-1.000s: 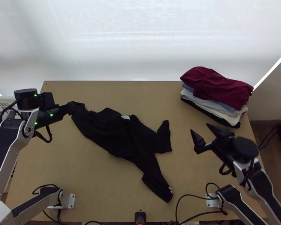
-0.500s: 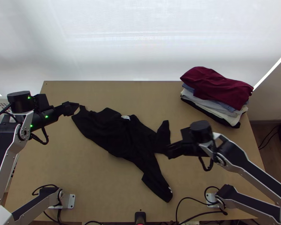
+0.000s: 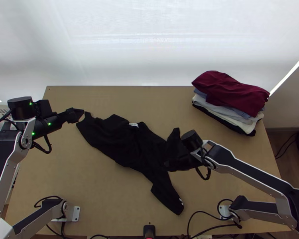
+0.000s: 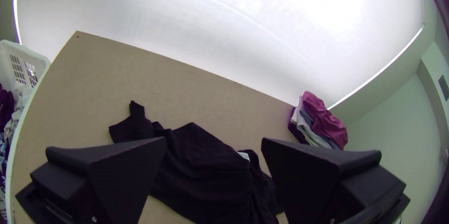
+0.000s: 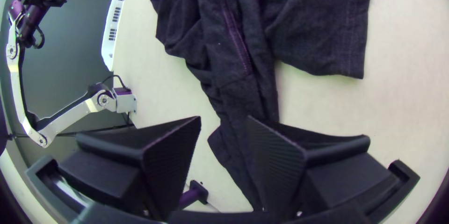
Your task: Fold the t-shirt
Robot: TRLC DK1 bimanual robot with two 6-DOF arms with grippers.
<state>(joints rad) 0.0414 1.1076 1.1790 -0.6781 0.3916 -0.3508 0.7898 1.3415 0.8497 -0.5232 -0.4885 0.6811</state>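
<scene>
In the top view my left gripper (image 3: 78,114) is just beside the upper left end of the black t-shirt (image 3: 117,139), and my right gripper (image 3: 168,165) is over its right part. The shirt lies loosely crumpled and slanting across the table, a white label at its collar. From the left wrist, the left gripper (image 4: 213,163) stands open, with the shirt (image 4: 201,172) beyond and below. In the right wrist view the right gripper (image 5: 224,137) is also open, above a long narrow stretch of the dark cloth (image 5: 234,93). Neither holds cloth.
A stack of folded clothes (image 3: 229,99), dark red on top, lies at the table's back right. The bare table (image 3: 97,191) shows in front of the shirt. A white basket (image 4: 28,65) with clothes stands beyond the table's left edge. Cables run along the front edge.
My right gripper has swung left from bare table to over the shirt's right part. The left gripper has drawn back slightly to the left from the shirt's end, then stayed still. The shirt looks unmoved.
</scene>
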